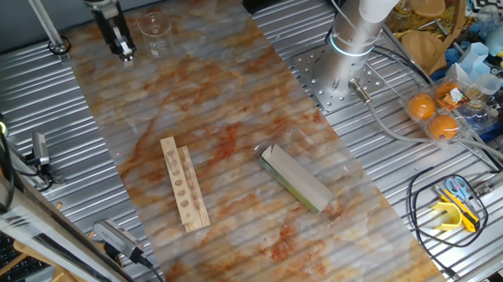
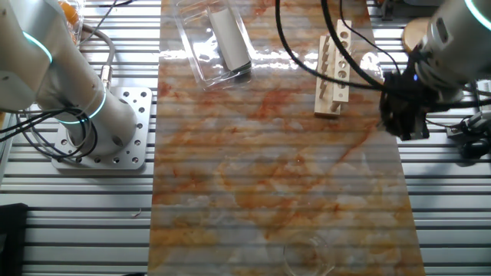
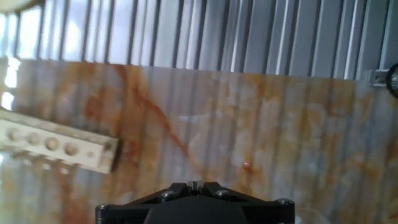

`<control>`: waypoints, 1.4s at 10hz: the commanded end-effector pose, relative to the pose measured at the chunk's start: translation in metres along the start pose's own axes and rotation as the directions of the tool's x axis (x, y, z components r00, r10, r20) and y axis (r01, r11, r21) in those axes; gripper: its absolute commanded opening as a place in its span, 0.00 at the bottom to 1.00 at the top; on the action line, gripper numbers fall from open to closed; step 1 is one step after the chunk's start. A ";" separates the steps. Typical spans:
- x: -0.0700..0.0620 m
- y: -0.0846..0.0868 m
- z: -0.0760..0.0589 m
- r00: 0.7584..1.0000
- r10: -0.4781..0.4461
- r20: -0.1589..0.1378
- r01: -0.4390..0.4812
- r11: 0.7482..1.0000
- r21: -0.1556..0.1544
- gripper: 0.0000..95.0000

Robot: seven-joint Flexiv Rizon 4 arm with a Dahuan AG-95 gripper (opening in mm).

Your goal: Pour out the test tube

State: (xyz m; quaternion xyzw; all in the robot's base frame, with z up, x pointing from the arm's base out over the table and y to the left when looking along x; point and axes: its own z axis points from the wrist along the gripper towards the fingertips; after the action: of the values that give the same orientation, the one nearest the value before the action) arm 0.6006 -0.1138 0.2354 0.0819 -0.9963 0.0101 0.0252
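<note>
No test tube can be made out in any view. My gripper [image 1: 126, 55] hangs over the far left of the marbled mat, just left of a clear glass beaker [image 1: 153, 26]. In the other fixed view the gripper [image 2: 400, 126] is at the mat's right edge and the beaker [image 2: 311, 254] is near the bottom. In the hand view the jaws stand close together at the bottom centre, with a thin pale sliver between them. The wooden tube rack [image 1: 184, 185] lies flat with its holes empty; it also shows in the hand view [image 3: 59, 146].
A clear plastic box holding a green-and-white carton [image 1: 297, 179] lies right of the rack. The robot base [image 1: 346, 73] stands at the back right. Ribbed metal table [image 1: 64, 150] surrounds the mat. Oranges, cables and clutter sit at the far right.
</note>
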 end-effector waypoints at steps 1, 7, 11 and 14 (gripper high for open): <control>0.002 -0.007 0.019 1.000 -0.007 0.007 0.007 0.999 0.032 0.00; 0.004 -0.008 0.034 1.000 0.018 0.009 -0.018 1.000 -0.025 0.00; 0.004 -0.008 0.034 0.998 -0.001 -0.058 0.001 1.000 0.009 0.00; 0.007 -0.009 0.037 0.998 0.018 -0.064 -0.017 1.000 0.013 0.00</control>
State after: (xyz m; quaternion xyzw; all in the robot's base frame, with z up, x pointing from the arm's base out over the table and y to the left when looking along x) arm 0.5973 -0.1238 0.1996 0.0778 -0.9943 0.0197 0.0695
